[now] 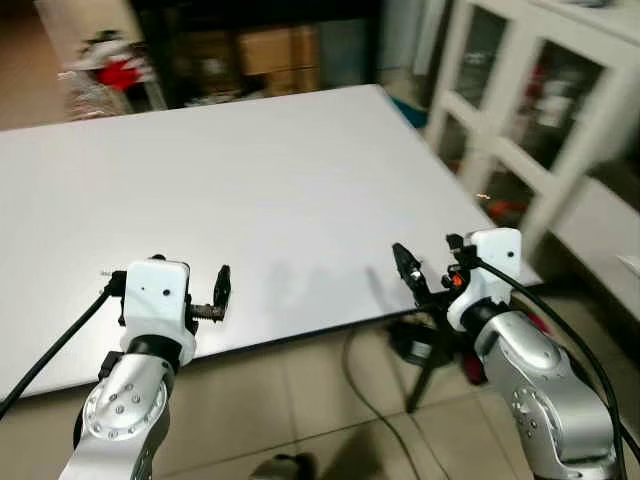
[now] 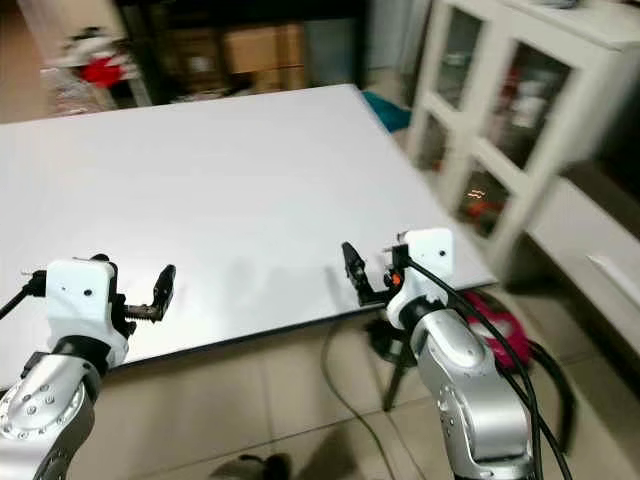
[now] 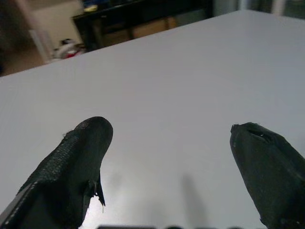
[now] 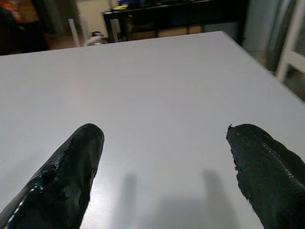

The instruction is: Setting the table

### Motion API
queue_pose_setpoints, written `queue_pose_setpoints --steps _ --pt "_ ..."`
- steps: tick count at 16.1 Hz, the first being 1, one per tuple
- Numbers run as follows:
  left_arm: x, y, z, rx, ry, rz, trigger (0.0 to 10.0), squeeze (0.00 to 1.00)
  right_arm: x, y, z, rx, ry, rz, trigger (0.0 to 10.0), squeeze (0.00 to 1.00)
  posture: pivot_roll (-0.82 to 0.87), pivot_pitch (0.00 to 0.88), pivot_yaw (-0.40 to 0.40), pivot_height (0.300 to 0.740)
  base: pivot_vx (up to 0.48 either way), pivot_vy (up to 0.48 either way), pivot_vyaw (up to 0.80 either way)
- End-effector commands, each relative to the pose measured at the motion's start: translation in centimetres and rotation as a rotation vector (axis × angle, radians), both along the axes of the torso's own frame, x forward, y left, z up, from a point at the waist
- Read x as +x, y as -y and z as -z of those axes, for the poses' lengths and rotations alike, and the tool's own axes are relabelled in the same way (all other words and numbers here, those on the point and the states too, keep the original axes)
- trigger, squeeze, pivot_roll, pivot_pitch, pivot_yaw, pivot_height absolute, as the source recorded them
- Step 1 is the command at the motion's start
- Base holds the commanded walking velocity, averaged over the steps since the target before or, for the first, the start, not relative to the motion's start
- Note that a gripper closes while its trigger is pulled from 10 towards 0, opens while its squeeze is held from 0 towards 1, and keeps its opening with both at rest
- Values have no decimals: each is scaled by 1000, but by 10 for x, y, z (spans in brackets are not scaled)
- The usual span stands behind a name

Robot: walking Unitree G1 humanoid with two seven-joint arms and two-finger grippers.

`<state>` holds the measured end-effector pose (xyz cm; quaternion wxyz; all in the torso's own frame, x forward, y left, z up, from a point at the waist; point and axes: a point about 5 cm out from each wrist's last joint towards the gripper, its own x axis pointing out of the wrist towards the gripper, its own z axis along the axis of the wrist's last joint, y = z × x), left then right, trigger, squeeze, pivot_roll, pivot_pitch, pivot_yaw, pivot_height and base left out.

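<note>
Left gripper point(image 3: 171, 157): your left hand hovers just over the near edge of the table, its two black fingers spread wide with nothing between them.
Left fingers point(image 3: 71, 171): matte black, rounded at the tips, with a finely ribbed, rubbery texture; a small frayed thread hangs from one of them.
Right gripper point(image 4: 164, 162): your right hand hovers over the table's near right corner, its fingers also parted wide and holding nothing.
Right fingers point(image 4: 267, 167): glossy black, tapering, with faint ridges along the surface.
Arms: both are silver metal with rounded joints, each capped by a white boxy wrist housing point(image 1: 157, 293) and trailed by a black cable point(image 1: 55, 345).
Table point(image 1: 250, 170): directly beneath and ahead of both hands stretches a broad rectangular top, smooth, matte and pale white-grey, with a thin dark edge; soft shadows of the fingers fall on it just ahead of each hand.
Task items: you cannot tell where any tableware is; the pictures show no plates, cutlery or cups to name.
Floor point(image 1: 300, 400): below your hands, beige tiles with darker grout lines.
Cabinet point(image 1: 540, 110): to the right of your right hand, beyond the table, a white framed cabinet with glass doors.
Far side: ahead of both hands, past the table, dark shelving point(image 1: 250, 50) with brown cardboard boxes, blurred.
</note>
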<state>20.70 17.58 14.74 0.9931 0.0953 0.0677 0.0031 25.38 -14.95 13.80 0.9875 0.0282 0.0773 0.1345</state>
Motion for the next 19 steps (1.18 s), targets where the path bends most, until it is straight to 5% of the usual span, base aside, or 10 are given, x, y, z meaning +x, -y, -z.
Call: queue_pose_setpoints --steps 1,4,10,11,12,19 --pt "1 -1 0 11 -4 -3 10000 0 -1 3 -2 11 3 15 10000 1000 -108 9 70 740 0 240 800" --pt "-1 -2 -1 14 -2 -16 10000 0 -3 3 1 21 -13 9 10000 1000 -102 14 67 740 0 306 800" --pt "-5 -5 -3 27 1 -47 10000 0 3 -7 0 -2 2 0 10000 1000 -83 19 54 740 0 384 0" --pt "-6 -5 -3 26 3 -48 10000 0 3 -8 -1 2 14 2 10000 102 -80 20 50 740 0 390 0" --pt "-6 -4 -4 26 5 -46 10000 0 3 -9 -1 11 18 8 10000 0 -76 21 48 740 0 394 0" --pt "-10 -4 -5 17 6 -64 10000 0 8 -19 -2 21 7 -81 10000 0 -52 22 27 740 0 393 0"
